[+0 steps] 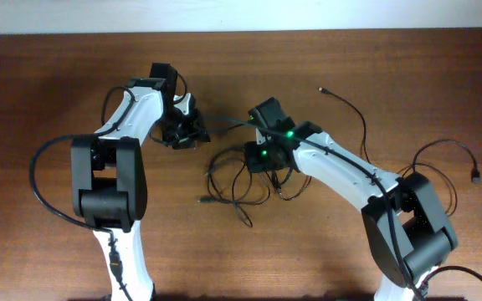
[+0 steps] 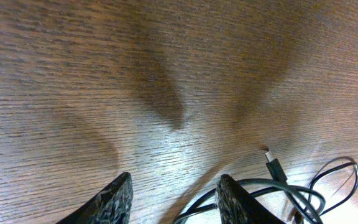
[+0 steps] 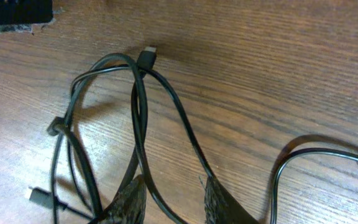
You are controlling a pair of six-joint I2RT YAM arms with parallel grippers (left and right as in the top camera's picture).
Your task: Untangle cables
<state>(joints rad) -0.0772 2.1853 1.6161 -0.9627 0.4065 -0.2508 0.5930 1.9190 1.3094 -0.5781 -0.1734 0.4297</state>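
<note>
The cables (image 1: 237, 180) are thin black cords lying in tangled loops at the table's middle. My right gripper (image 1: 262, 157) hangs over the top of the tangle. In the right wrist view its jaws (image 3: 173, 194) are open, with one cord strand (image 3: 143, 134) running between the fingers and a plug end (image 3: 146, 57) farther off. My left gripper (image 1: 184, 131) is to the left of the tangle. In the left wrist view its jaws (image 2: 176, 190) are open, with a black cord running between them. Cord loops (image 2: 291, 190) and a plug (image 2: 273, 167) lie beside its right finger.
A separate thin cord (image 1: 354, 113) runs from the back middle toward the right arm. Another loop with a plug (image 1: 475, 176) lies at the far right. A thick black cable (image 1: 44, 180) curves beside the left arm's base. The wooden table (image 1: 48, 75) ends at the back edge.
</note>
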